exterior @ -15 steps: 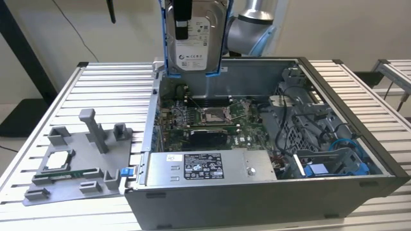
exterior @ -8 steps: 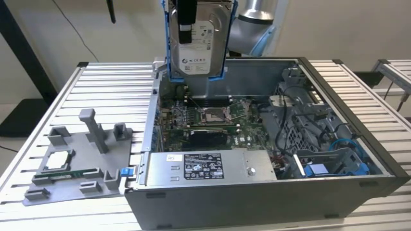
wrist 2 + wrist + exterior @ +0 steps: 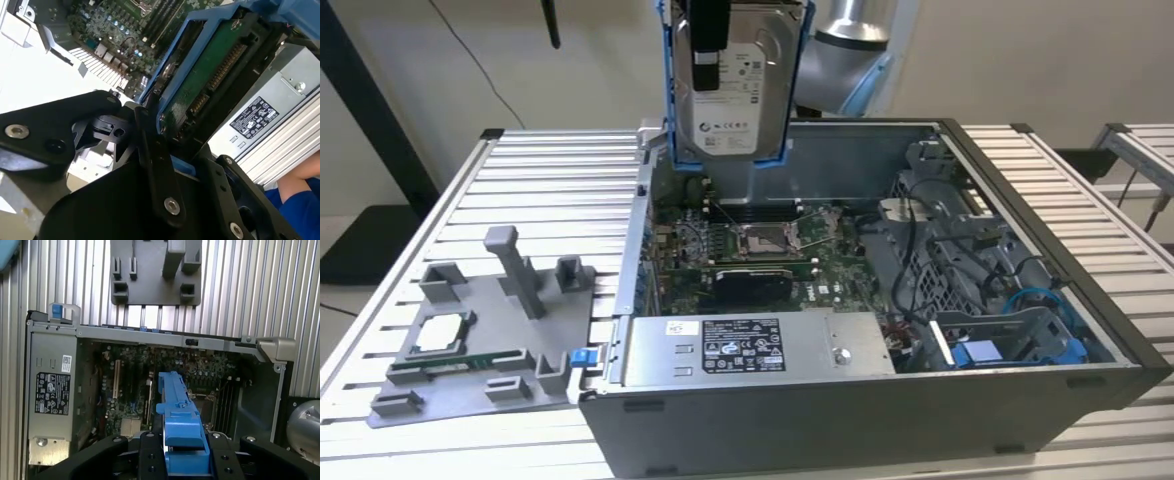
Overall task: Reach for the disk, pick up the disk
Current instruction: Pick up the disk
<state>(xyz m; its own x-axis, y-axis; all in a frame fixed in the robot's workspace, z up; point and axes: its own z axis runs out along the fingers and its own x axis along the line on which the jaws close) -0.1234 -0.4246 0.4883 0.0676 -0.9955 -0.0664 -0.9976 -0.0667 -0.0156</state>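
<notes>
End effector (image 3: 184, 452) clamped on disk (image 3: 736, 75)

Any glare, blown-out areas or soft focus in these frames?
Second wrist view: the table beside the case is blown out to white, and the gripper linkage close to the lens looks soft. Exterior view: even light, the disk label readable.

— How is the disk (image 3: 736, 80) seen in the exterior view?
— A flat silver drive with a white printed label is seen, framed in bright blue plastic and held upright, clamped between the fingers of the gripper (image 3: 707, 45) above the open computer case.
— And from the wrist?
— In the first wrist view its blue frame edge (image 3: 179, 425) is seen projecting straight out from between the fingers; in the second wrist view its green circuit-board underside (image 3: 210, 75) is shown, tilted.
</notes>
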